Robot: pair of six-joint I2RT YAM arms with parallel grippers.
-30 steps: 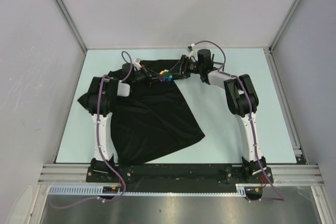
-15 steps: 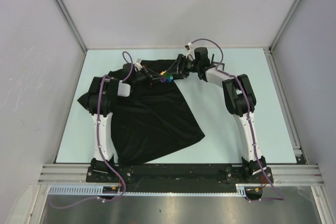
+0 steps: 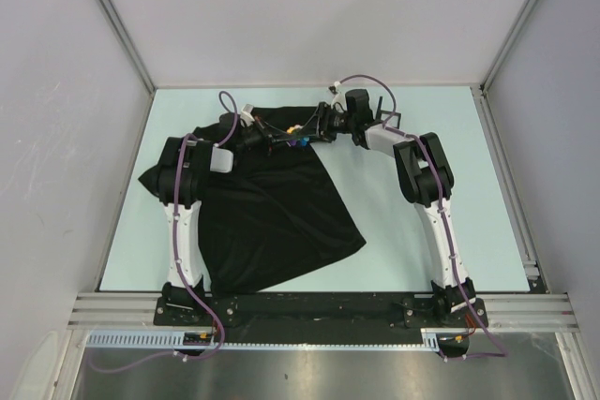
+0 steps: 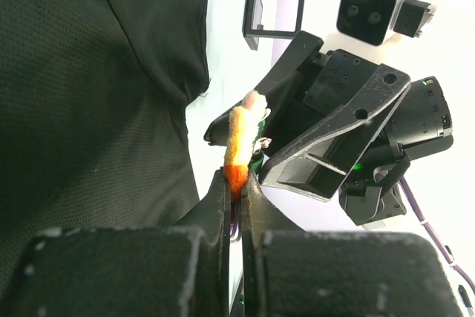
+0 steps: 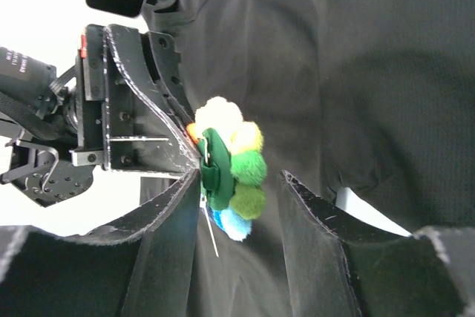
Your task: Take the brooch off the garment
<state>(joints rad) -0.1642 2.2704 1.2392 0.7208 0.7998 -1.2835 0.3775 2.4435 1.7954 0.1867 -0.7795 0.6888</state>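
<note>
The brooch (image 3: pixel 295 131), a cluster of yellow, green, blue and orange pom-poms on a green backing, is held at the far edge of the black garment (image 3: pixel 272 203). My left gripper (image 3: pixel 281 138) is shut on it. In the left wrist view its jaws (image 4: pixel 236 181) pinch the orange end of the brooch (image 4: pixel 241 131). My right gripper (image 3: pixel 314 128) is open. In the right wrist view the brooch (image 5: pixel 237 165) sits between its two fingers (image 5: pixel 167 243), touching the left one. The thin pin hangs loose in front of the fabric (image 5: pixel 356 57).
A small black square frame (image 4: pixel 273 9) lies on the pale table beyond the shirt's edge, also in the top view (image 3: pixel 387 120). Grey walls enclose the table on three sides. The shirt covers the left middle of the table.
My right arm has shifted slightly left, bringing its open jaws closer around the brooch. The left gripper has kept its hold in place.
</note>
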